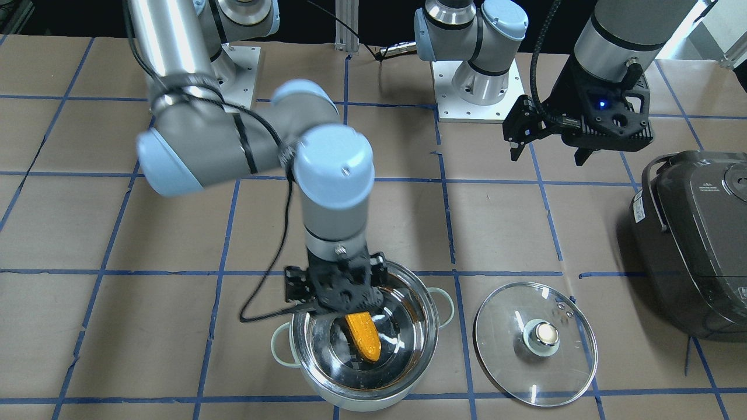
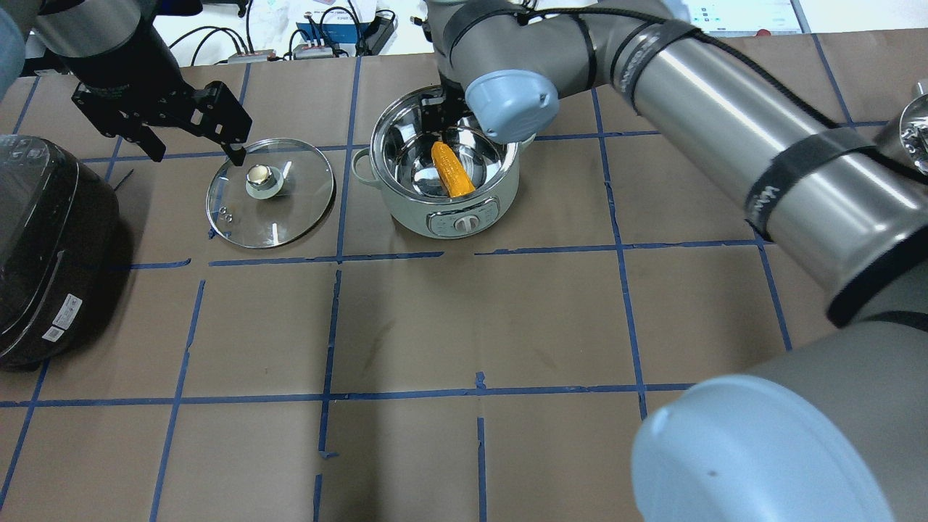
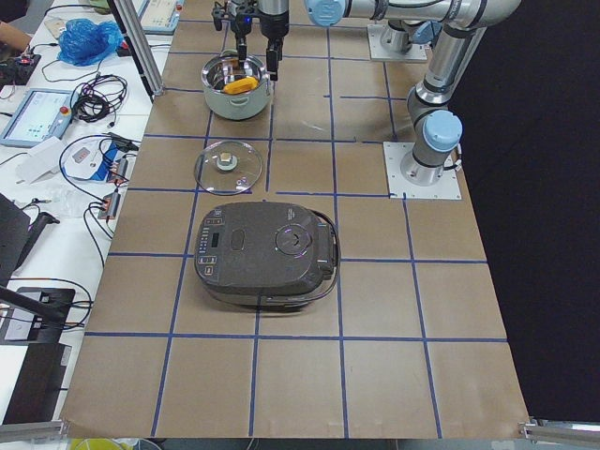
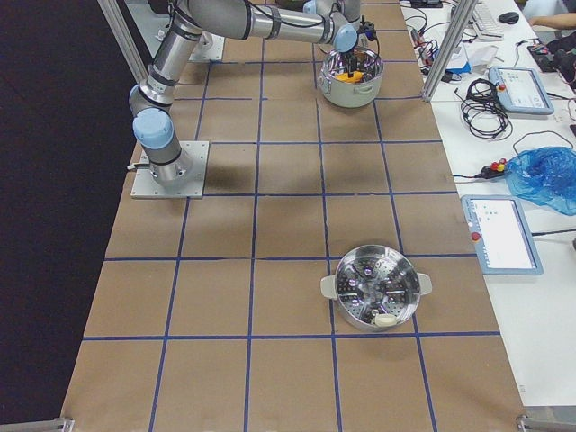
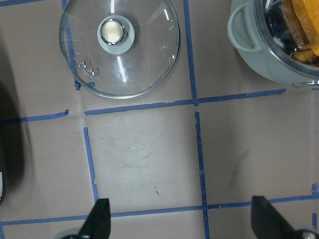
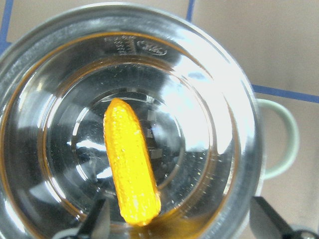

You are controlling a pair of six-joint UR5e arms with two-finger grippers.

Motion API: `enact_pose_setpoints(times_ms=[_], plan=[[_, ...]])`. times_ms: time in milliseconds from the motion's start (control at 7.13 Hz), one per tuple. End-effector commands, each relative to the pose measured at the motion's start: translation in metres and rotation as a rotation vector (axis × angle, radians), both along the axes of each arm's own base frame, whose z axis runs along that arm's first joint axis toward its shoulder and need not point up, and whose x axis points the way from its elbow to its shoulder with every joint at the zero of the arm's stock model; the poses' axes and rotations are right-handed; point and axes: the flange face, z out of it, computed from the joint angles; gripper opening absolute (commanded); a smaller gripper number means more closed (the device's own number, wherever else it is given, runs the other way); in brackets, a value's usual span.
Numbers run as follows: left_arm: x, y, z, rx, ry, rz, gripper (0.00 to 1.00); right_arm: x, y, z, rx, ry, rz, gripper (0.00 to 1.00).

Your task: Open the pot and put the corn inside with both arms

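Note:
The steel pot (image 1: pixel 411 326) stands open, and the yellow-orange corn (image 1: pixel 363 337) lies loose on its bottom. My right gripper (image 1: pixel 335 300) hovers just over the pot's rim, open and empty. In the right wrist view the corn (image 6: pixel 130 164) lies between the spread fingertips (image 6: pixel 97 221) and touches neither. The glass lid (image 1: pixel 535 343) lies knob up on the table beside the pot. My left gripper (image 2: pixel 196 154) is open and empty, raised above the table behind the lid (image 2: pixel 270 192). The left wrist view shows the lid (image 5: pixel 119 45) and one pot handle (image 5: pixel 244 30).
A large dark rice cooker (image 1: pixel 694 245) sits on the table beyond the lid, also in the overhead view (image 2: pixel 43 246). A second steel pot with a steamer insert (image 4: pixel 376 297) stands far off toward the robot's right end. Blue tape lines grid the brown table.

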Motion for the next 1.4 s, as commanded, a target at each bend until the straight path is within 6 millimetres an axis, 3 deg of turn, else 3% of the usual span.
enact_pose_setpoints(times_ms=[0,140,280,421,841,1262], plan=[[0.009,0.004,0.006,0.010,0.022,0.024,1.00,-0.100,0.045,0.101,0.054,0.015,-0.097,1.00],[0.013,0.004,0.002,0.018,0.027,0.032,1.00,-0.142,0.073,0.119,0.070,0.024,-0.125,1.00],[0.013,0.002,0.001,0.020,0.026,0.032,1.00,-0.175,0.092,0.114,0.095,0.026,-0.128,0.98],[0.013,0.003,0.000,0.022,0.023,0.032,1.00,-0.191,0.108,0.118,0.094,0.027,-0.119,0.98],[0.013,0.002,0.000,0.023,0.025,0.029,1.00,-0.194,0.135,0.119,0.103,0.025,-0.126,0.93],[0.007,-0.001,-0.003,0.026,0.035,0.029,1.00,-0.185,0.133,0.127,0.069,-0.023,-0.122,0.94]])
